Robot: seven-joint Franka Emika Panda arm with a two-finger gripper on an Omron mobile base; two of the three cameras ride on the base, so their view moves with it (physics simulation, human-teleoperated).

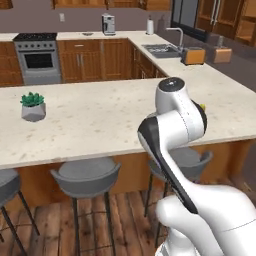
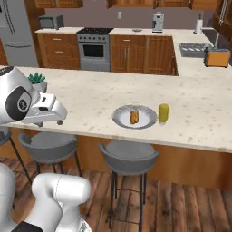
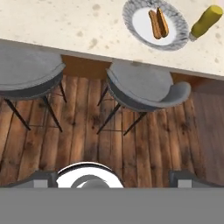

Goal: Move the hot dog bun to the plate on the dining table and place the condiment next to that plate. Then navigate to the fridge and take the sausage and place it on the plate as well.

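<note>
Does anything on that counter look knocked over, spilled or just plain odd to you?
Nothing stands out. The bun lies inside the plate, and the yellow bottle stands upright just beside it, no spill around it. The little potted plant sits upright farther along the counter.

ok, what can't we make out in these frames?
- Plate and hot dog bun: hidden behind the arm in the left base view; only a sliver of the condiment peeks past it.
- Fridge: cropped by the right base view's left edge; contents unseen.
</note>
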